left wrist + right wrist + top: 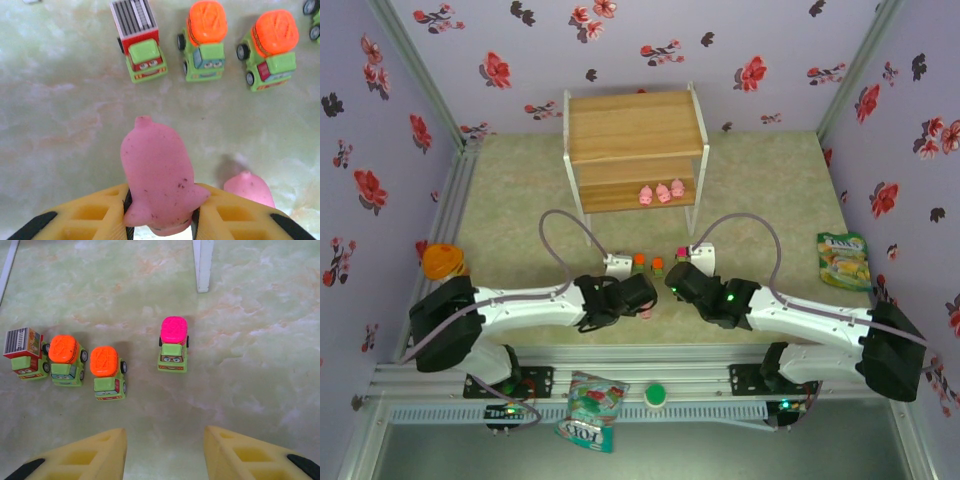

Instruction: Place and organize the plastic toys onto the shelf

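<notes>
1. The left tool (160, 220) is clenched on a pink pig (159, 175) at the bottom centre of its wrist view. The yellow fingers (90, 215) pinch the pig near its head end, probably so that the rear is free for setting down.
2. A second pig (248, 187) lies on the worktop (60, 125), just right of the held one.
3. The right tool (165, 450) is released and grasps nothing. It hangs over bare worktop with the pink-topped car (173, 344) straight ahead of its gap, which seems to be its next target.
4. Three other cars (65, 365) stand in a row at the left of that view.
5. In the top view the shelf (635, 125) stands at upper centre. Three pigs (662, 193) sit side by side on its lower board, so the held pig likely belongs beside them. They are too small there to tell which way they face.
</notes>
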Available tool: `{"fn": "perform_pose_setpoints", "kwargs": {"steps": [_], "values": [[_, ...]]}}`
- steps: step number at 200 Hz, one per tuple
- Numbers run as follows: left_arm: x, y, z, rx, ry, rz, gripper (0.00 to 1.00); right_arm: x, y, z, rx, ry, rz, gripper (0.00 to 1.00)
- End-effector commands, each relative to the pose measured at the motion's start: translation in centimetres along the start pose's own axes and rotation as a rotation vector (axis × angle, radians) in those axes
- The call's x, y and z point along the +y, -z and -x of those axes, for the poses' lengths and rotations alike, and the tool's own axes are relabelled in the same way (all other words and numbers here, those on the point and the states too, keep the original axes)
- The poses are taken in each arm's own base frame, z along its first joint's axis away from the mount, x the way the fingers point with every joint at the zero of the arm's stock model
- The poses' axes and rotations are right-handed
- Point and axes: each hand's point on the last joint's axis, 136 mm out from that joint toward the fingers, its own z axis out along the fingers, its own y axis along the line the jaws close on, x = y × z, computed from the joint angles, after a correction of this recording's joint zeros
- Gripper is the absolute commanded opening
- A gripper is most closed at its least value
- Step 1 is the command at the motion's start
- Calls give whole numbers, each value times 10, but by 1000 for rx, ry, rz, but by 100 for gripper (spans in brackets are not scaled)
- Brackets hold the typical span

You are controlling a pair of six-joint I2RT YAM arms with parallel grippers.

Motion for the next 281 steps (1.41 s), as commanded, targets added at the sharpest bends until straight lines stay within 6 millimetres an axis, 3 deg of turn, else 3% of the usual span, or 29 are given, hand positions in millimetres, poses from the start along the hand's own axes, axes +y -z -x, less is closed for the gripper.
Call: {"fn": "perform_pose_setpoints", "kwargs": {"steps": [1, 132, 211, 281], "values": [[1, 12, 27, -59, -28, -1, 35, -6, -1, 0, -11, -13, -16, 45], [-18, 20, 116, -169, -101, -7, 36, -5, -4, -1, -9, -17, -18, 45], [-13, 22, 175, -253, -93, 15, 36, -3, -7, -2, 0, -13, -19, 45], [-3, 15, 206, -281, -68, 44, 37, -1, -11, 1, 9, -9, -16, 45]]}}
